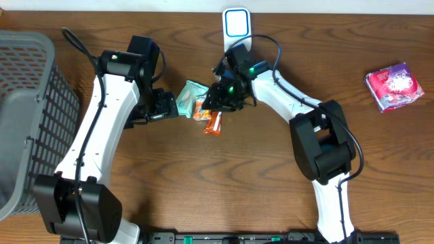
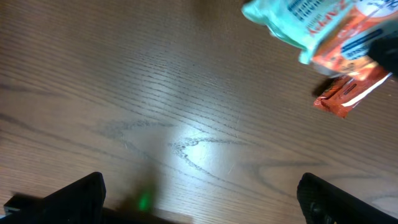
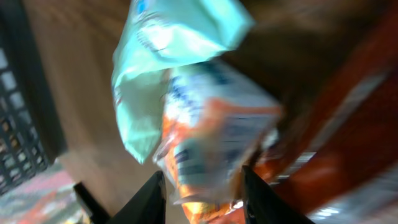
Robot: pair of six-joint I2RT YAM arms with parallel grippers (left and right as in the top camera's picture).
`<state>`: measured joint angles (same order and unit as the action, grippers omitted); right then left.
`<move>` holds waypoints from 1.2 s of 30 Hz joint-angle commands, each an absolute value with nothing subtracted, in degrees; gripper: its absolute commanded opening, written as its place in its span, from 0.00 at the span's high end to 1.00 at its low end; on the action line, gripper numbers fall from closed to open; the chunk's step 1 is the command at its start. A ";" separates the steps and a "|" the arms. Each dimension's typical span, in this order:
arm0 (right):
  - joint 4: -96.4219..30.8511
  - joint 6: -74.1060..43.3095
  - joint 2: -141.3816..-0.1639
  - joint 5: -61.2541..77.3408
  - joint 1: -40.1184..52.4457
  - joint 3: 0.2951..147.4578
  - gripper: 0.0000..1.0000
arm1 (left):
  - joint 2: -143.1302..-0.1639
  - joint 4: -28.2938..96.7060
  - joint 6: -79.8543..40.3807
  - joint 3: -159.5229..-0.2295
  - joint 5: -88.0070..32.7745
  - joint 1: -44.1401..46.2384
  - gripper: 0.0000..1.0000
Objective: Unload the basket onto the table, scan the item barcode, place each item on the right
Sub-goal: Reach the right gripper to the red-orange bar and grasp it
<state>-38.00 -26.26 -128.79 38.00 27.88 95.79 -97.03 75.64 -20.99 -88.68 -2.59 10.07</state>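
Note:
Three snack packets lie together mid-table: a teal packet, an orange-and-white packet and a red-orange bar. My right gripper comes down on the cluster from the right. In the right wrist view its gripper has both dark fingers pressed on the orange-and-white packet, with the teal packet behind and the red-orange bar to the right. My left gripper stands open just left of the cluster. Its gripper holds nothing over bare wood. The barcode cannot be made out.
A white-and-blue scanner stand sits at the table's far edge, just behind the right gripper. A grey mesh basket fills the left side. A pink packet lies at the far right.

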 commanded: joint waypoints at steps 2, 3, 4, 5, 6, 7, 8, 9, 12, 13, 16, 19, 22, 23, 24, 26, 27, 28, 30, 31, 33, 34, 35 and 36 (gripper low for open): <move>-38.13 -22.57 -125.54 43.18 27.97 96.79 0.66 | -97.41 75.83 -21.10 -88.62 -1.67 9.93 0.02; -38.13 -22.59 -124.49 42.68 27.68 96.82 0.64 | -97.41 75.83 -21.08 -88.62 -1.67 9.93 0.02; -38.17 -22.65 -123.42 41.58 27.33 96.82 0.64 | -97.41 75.83 -21.10 -88.62 -1.67 9.93 0.02; -38.39 -22.81 -122.52 40.25 26.98 96.82 0.61 | -97.41 75.83 -21.08 -88.62 -1.67 9.93 0.02; -38.68 -23.83 -121.51 38.06 26.57 96.82 0.58 | -97.41 75.83 -21.08 -88.62 -1.67 9.93 0.02; -39.33 -25.26 -120.64 35.11 26.13 96.82 0.55 | -97.41 75.83 -21.10 -88.62 -1.67 9.93 0.02; -40.21 -27.07 -119.94 31.53 25.71 96.82 0.52 | -97.41 75.83 -21.10 -88.62 -1.67 9.93 0.02; -41.32 -28.88 -119.44 27.94 25.34 96.82 0.49 | -97.41 75.83 -21.08 -88.62 -1.67 9.93 0.02; -43.40 -31.79 -119.42 21.87 24.62 96.73 0.48 | -97.41 75.83 -21.08 -88.62 -1.67 9.93 0.02; -43.53 -31.77 -119.92 21.34 24.56 96.62 0.48 | -97.41 75.83 -21.08 -88.62 -1.67 9.93 0.02; -44.16 -31.70 -121.71 22.11 24.91 96.60 0.52 | -97.41 75.83 -21.10 -88.62 -1.67 9.93 0.02; -44.12 -30.92 -123.15 22.72 26.57 96.60 0.56 | -97.41 75.83 -21.08 -88.62 -1.67 9.93 0.02; -43.09 -28.29 -123.46 22.22 28.64 96.60 0.55 | -97.41 75.83 -21.10 -88.62 -1.67 9.93 0.02; -42.94 -28.25 -123.46 20.95 29.36 96.60 0.55 | -97.41 75.83 -21.08 -88.62 -1.67 9.93 0.02; -42.96 -28.71 -123.46 19.11 30.00 96.60 0.56 | -97.41 75.83 -21.10 -88.62 -1.67 9.93 0.02; -43.64 -30.52 -123.46 14.68 31.03 96.60 0.57 | -97.41 75.83 -21.08 -88.62 -1.67 9.93 0.02; -44.27 -31.51 -123.59 12.51 31.44 96.57 0.57 | -97.41 75.83 -21.08 -88.62 -1.67 9.93 0.02; -44.84 -32.36 -123.79 10.72 31.79 96.57 0.59 | -97.41 75.83 -21.08 -88.62 -1.67 9.93 0.02; -45.43 -32.58 -124.31 9.15 32.38 96.47 0.59 | -97.41 75.83 -21.10 -88.62 -1.67 9.93 0.02; -45.45 -32.58 -124.60 9.10 32.58 96.38 0.59 | -97.41 75.83 -21.08 -88.62 -1.67 9.93 0.02; -45.52 -32.67 -125.64 9.15 32.82 96.18 0.60 | -97.41 75.83 -21.08 -88.62 -1.67 9.93 0.02; -45.74 -32.75 -126.19 9.15 32.93 96.16 0.61 | -97.41 75.83 -21.08 -88.62 -1.67 9.93 0.02; -45.91 -32.75 -126.76 9.08 33.01 96.14 0.62 | -97.41 75.83 -21.10 -88.62 -1.67 9.93 0.02; -46.15 -32.71 -127.22 9.06 33.06 96.14 0.63 | -97.41 75.83 -21.08 -88.62 -1.67 9.93 0.02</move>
<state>-45.54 -31.66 -124.22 11.57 32.71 96.27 -97.03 75.64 -20.99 -88.68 -2.59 10.07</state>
